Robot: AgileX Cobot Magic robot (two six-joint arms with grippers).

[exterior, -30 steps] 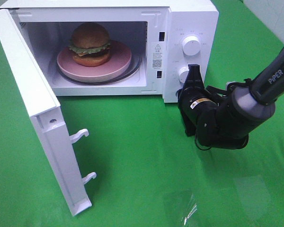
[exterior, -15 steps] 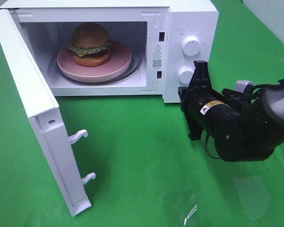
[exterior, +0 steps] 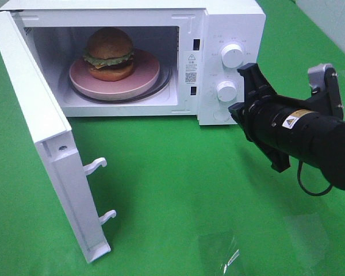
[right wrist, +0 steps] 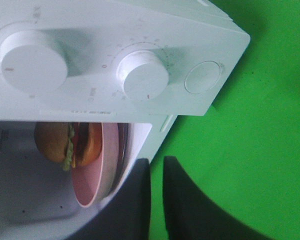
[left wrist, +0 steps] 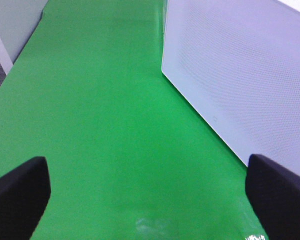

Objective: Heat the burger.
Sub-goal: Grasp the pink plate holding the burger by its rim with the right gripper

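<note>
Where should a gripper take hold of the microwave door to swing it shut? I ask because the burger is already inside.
Probably the door's free outer edge, near the two latch hooks, approached from the outer face on the left. It stands wide open, hinged at the back left, so pushing far from the hinge gives most leverage. The left gripper, jaws wide, faces that outer panel.

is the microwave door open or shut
Open: the door is swung wide, exposing the burger on its pink plate inside.

One burger (exterior: 109, 53), one pink plate (exterior: 145, 79), one microwave (exterior: 230, 17), two knobs (exterior: 232, 56).
</note>
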